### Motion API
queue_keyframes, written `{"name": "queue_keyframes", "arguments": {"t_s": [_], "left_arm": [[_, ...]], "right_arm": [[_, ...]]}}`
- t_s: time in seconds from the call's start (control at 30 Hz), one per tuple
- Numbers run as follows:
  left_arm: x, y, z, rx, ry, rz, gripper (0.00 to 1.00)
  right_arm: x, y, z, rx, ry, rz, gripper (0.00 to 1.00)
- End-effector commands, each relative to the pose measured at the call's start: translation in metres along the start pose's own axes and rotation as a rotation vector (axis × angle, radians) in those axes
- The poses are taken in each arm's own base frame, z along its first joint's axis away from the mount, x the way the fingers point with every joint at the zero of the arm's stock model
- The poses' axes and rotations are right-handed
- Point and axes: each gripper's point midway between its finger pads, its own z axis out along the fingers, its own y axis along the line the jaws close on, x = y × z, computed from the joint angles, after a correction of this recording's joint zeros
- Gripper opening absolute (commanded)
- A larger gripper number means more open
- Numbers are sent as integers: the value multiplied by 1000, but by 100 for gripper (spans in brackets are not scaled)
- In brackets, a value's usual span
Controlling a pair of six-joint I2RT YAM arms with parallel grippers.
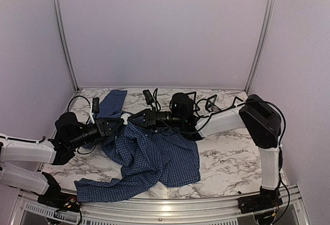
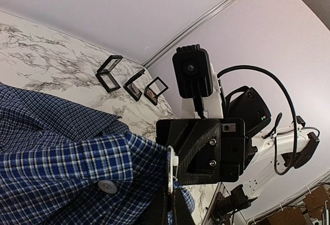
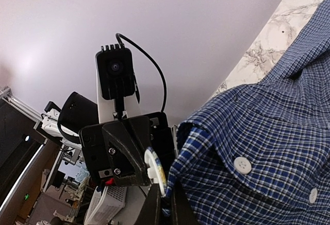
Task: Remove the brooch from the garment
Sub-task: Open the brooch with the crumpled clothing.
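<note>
The bench (image 1: 232,153) is carrying most of the garment (image 1: 154,158), which is lying loose and crumpled, with only one edge raised between the two arms. Here the biggest risk is beginning: if the pull is going too far, the whole shirt is sliding along with it and nothing is coming off.

The right hand (image 3: 164,196) is pinching nearly shut on the folded edge of the cloth. It seems to be gripping only a thin fold, so the fabric may be slipping out under load.

The left hand (image 2: 170,196) is also closed down to a narrow gap and appears to be nipping the brooch (image 3: 153,169). This is a small pale round disc, seen almost edge-on, sitting at the raised edge just between the two hands. Its coloured face is partly showing. I judge that the grip is taking only the rim, so the disc may be twisting free or dropping into the folds.

The hands are standing very close together, so a crooked pull is risking a knock between them. If the pin is not releasing, the weave is in danger of tearing.
</note>
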Motion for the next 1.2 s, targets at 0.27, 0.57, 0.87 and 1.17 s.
{"name": "queue_keyframes", "arguments": {"t_s": [0.27, 0.57, 0.87, 1.17], "left_arm": [[2, -28, 10, 88, 47, 42, 0], [5, -16, 8, 23, 52, 23, 0], [5, 7, 3, -100, 33, -7, 0], [7, 23, -1, -181, 35, -27, 0]], "right_arm": [[5, 0, 10, 15, 29, -13, 5], [4, 2, 9, 27, 32, -30, 7], [0, 3, 3, 56, 20, -59, 8], [-3, 4, -5, 88, 8, -88, 10]]}}
